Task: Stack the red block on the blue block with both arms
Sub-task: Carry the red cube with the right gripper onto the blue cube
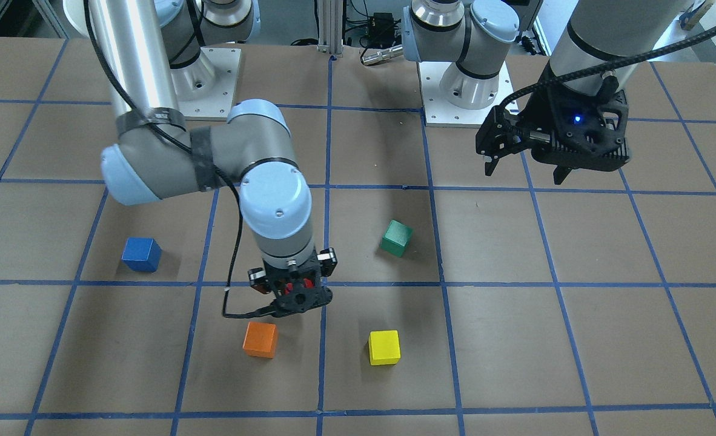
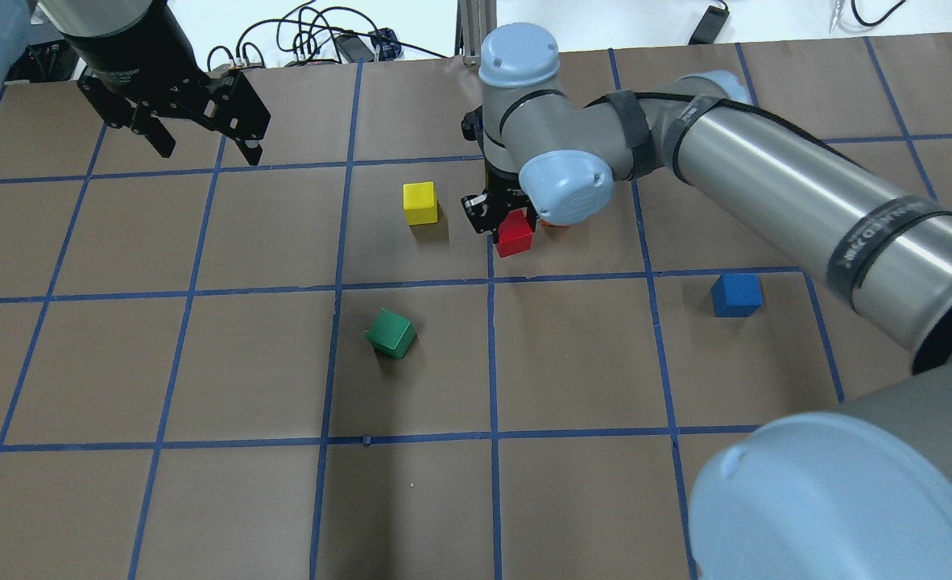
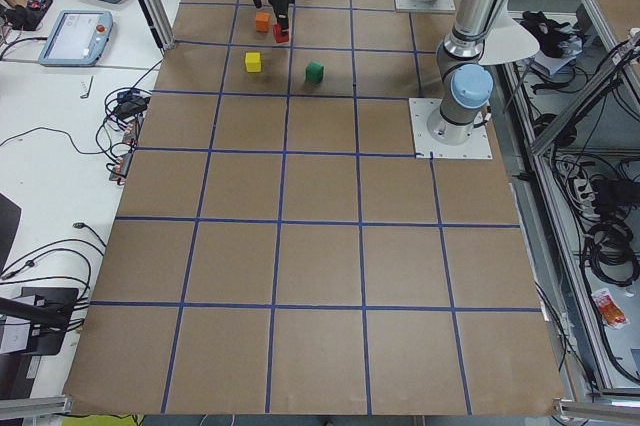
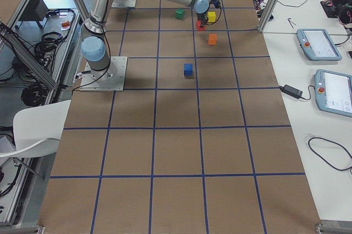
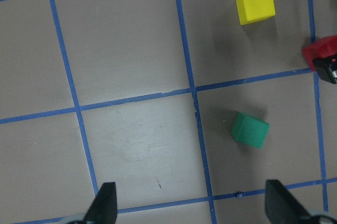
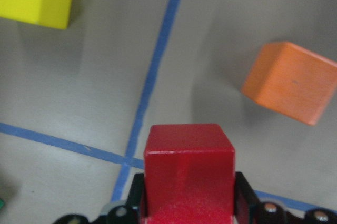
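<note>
My right gripper (image 1: pixel 293 289) is shut on the red block (image 2: pixel 515 235) and holds it a little above the table, near the middle. In the right wrist view the red block (image 6: pixel 189 163) sits between the two black fingers. The blue block (image 1: pixel 141 254) rests alone on the table on my right side; it also shows in the overhead view (image 2: pixel 736 294). My left gripper (image 1: pixel 524 169) is open and empty, raised over the table's left part, far from both blocks.
An orange block (image 1: pixel 260 339) lies just beyond the held red block. A yellow block (image 1: pixel 384 347) and a green block (image 1: pixel 396 237) lie toward the middle. The brown table has a blue tape grid.
</note>
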Controlling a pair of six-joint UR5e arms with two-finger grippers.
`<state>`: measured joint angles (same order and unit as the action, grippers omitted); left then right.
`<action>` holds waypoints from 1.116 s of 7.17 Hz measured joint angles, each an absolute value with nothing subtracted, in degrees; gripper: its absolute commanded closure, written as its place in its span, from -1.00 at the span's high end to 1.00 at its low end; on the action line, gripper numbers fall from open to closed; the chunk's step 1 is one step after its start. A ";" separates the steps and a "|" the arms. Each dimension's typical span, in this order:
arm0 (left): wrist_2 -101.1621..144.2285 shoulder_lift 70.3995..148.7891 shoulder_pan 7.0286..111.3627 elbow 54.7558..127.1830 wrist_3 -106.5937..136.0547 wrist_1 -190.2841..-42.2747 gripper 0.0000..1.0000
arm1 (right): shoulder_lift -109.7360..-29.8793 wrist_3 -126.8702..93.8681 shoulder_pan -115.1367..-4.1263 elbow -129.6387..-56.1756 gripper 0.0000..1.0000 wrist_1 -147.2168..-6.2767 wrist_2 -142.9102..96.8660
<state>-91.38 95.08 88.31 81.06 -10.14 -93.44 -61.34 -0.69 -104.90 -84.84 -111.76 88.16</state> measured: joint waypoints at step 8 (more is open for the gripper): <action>-91.39 92.87 88.42 83.30 -10.22 -93.14 1.00 | -74.96 14.06 -78.42 -92.16 -1.00 -96.32 93.59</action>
<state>-91.39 92.87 88.42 83.30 -10.22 -93.14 -74.96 14.06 -78.42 -92.16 -96.32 93.59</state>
